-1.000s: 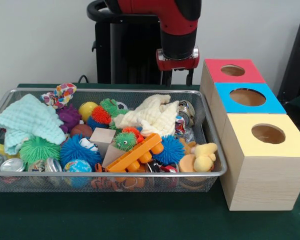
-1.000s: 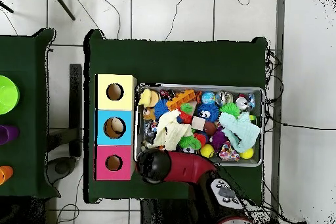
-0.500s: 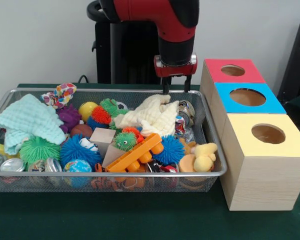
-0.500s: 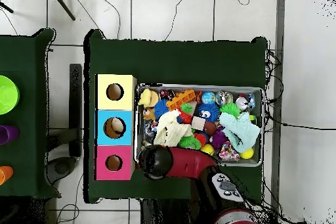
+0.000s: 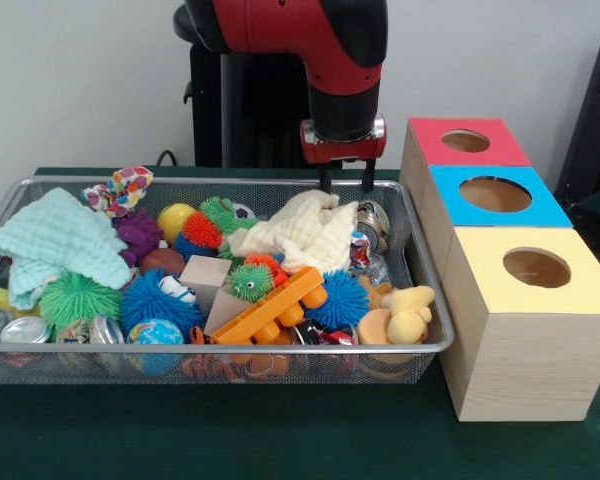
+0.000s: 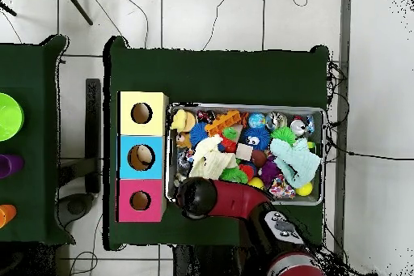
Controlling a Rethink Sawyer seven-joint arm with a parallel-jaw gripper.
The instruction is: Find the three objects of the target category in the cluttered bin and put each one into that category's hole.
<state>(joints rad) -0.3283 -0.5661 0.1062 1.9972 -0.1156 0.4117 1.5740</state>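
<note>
Table: green cloth [image 5: 280, 440], wire bin [image 5: 280, 350] beside three holed boxes [image 5: 525, 330].
Gripper [image 5: 344, 184]: fingers apart, empty, just above cream cloth [image 5: 305, 230] at bin's far edge.
Risk: cloth snagging neighbouring toys.

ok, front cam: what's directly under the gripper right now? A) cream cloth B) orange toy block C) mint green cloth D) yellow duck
A: the gripper hangs just above the far edge of the cream cloth, not yet holding anything; the mint green cloth lies at the bin's other end, and the yellow duck and orange toy block sit near the front rim.
</note>
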